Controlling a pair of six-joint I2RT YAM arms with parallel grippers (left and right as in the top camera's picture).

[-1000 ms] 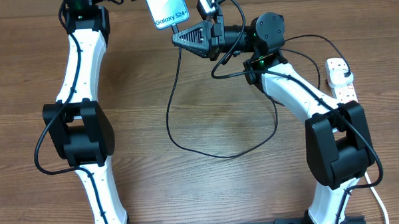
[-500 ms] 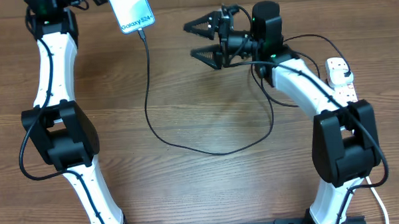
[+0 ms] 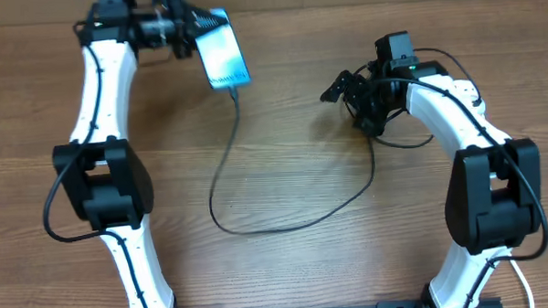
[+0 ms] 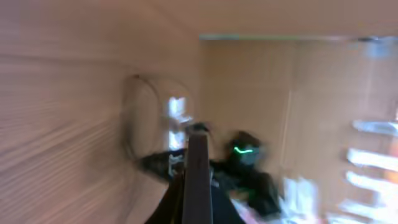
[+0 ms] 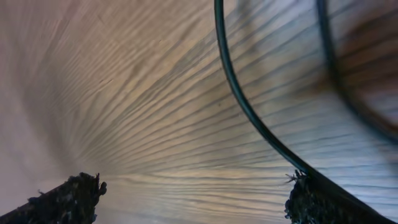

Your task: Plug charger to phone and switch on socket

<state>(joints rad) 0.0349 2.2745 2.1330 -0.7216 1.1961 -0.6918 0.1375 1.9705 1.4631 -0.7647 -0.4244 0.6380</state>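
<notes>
My left gripper (image 3: 189, 33) is shut on the phone (image 3: 223, 57) and holds it tilted above the table's far left, its light blue screen showing. In the blurred left wrist view the phone (image 4: 198, 177) appears edge-on between the jaws. The charger's thin black cable (image 3: 221, 156) hangs from the phone's lower end, loops over the table and runs under the right arm. My right gripper (image 3: 338, 87) is open and holds nothing, well to the right of the phone. In the right wrist view the cable (image 5: 245, 106) passes just beside the right fingertip (image 5: 314, 199). The socket is hidden behind the right arm.
The cable's loop (image 3: 258, 229) lies across the middle of the wooden table (image 3: 305, 272). A thick white cord (image 3: 521, 275) shows at the bottom right, beside the right arm's base. Both arms' bases stand at the near edge.
My right gripper opened, let go of the cable's end at the phone and pulled back to the right. The left arm swung the phone left, then back right, the cable still attached.
</notes>
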